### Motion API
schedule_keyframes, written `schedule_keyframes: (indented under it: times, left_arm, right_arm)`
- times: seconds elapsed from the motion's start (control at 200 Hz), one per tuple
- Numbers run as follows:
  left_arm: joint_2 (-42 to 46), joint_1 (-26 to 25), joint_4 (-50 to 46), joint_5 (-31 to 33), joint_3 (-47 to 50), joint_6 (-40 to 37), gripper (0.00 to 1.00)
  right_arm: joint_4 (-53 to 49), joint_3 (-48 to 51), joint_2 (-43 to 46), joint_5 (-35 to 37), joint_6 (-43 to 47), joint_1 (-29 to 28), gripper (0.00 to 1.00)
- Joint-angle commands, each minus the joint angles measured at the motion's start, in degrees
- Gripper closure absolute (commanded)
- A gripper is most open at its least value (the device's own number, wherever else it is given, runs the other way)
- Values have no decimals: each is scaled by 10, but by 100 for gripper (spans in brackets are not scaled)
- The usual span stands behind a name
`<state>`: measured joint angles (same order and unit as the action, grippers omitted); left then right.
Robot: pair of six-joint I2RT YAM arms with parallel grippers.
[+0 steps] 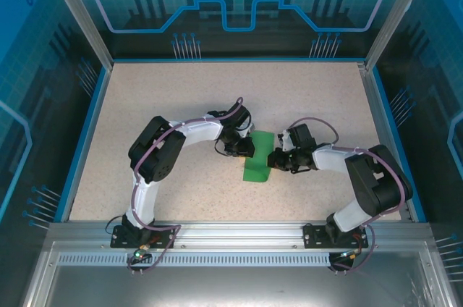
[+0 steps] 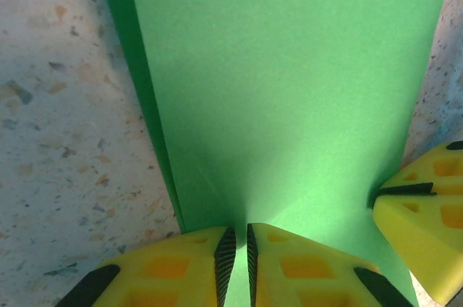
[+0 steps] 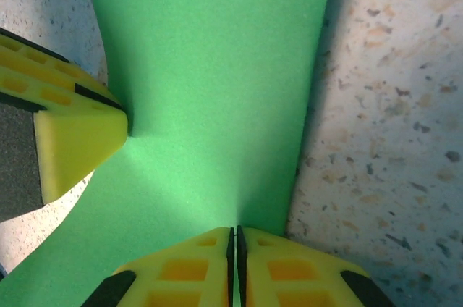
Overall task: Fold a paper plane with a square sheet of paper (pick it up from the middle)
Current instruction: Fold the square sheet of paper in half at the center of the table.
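**A:** While both claws are clamped on that green sheet (image 1: 257, 163) in the middle of the table (image 1: 166, 97), left gripper (image 2: 236, 263) from one side, right gripper (image 3: 235, 260) from the other, I'd worry it tears if they tug apart.

**B:** Or creases crooked if one pinch slips. It's thin, smooth, matte stuff with sharp straight edges, looks doubled over. Speckled gritty table underneath, ribbed black faces on those yellow fingers (image 2: 304, 267).

plain bright green sheet (image 2: 289, 90), yellow left tool (image 2: 236, 234) with black ribbed pads (image 2: 226, 256), beige speckled table (image 2: 65, 140)
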<state>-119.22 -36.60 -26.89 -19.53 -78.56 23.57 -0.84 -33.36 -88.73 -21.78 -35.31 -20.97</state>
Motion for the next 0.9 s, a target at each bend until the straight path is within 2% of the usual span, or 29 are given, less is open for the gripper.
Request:
schedule_keyframes:
  times: [0.0, 0.26, 0.445, 0.74, 0.895]
  left_arm:
    - [-50, 4, -69, 64, 32, -13, 80]
    - [-50, 4, -69, 66, 35, -18, 80]
    - [-50, 3, -70, 64, 34, -20, 80]
    - [-51, 4, -73, 61, 28, -25, 80]
    - [-51, 3, -72, 63, 29, -27, 80]
  right_arm:
    - [-49, 25, 19, 6, 17, -6, 87]
    - [-107, 39, 77, 26, 22, -25, 87]
    - [-80, 28, 130, 35, -11, -26, 87]
    - [4, -9, 28, 7, -30, -42, 87]
    - [1, -8, -9, -5, -15, -55, 88]
